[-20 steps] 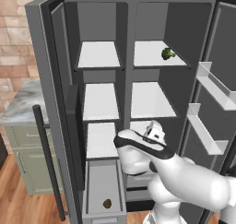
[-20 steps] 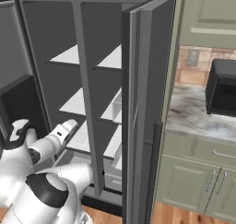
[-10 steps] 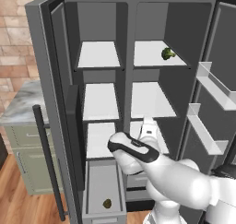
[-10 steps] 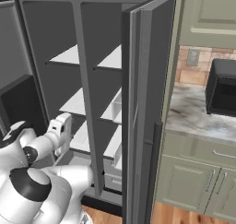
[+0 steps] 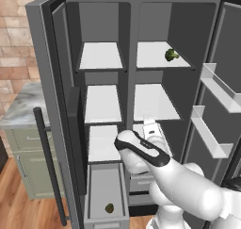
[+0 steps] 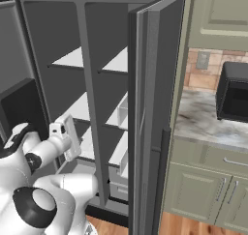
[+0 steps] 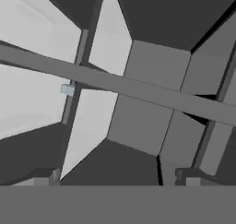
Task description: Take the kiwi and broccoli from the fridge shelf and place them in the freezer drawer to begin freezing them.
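Observation:
The broccoli [image 5: 171, 54], a bright-green floret, lies on the upper right fridge shelf [image 5: 153, 59]. The kiwi [image 5: 109, 208], a small dark olive oval, rests on the floor of the pulled-out freezer drawer [image 5: 101, 183] at the bottom left. My gripper [image 5: 149, 125] is at the height of the lowest right shelf, well below the broccoli and above and right of the kiwi. It also shows as a white hand pointing into the fridge [image 6: 66, 135]. In the hand view the gripper [image 7: 115, 179] is open, fingertips [image 7: 44, 179] wide apart with nothing between them, facing shelves and the centre divider.
White door bins [image 5: 217, 87] jut from the open right door. The left door stands open with its long dark handle [image 5: 48, 164]. More white shelves [image 5: 155, 102] sit below the broccoli. A marble counter with a black microwave [image 6: 235, 91] lies right of the fridge.
The arm has shifted its pose, the forearm bulking closer to the camera while the hand turns to face into the fridge. The jaws stay wide. Kiwi and broccoli have not moved.

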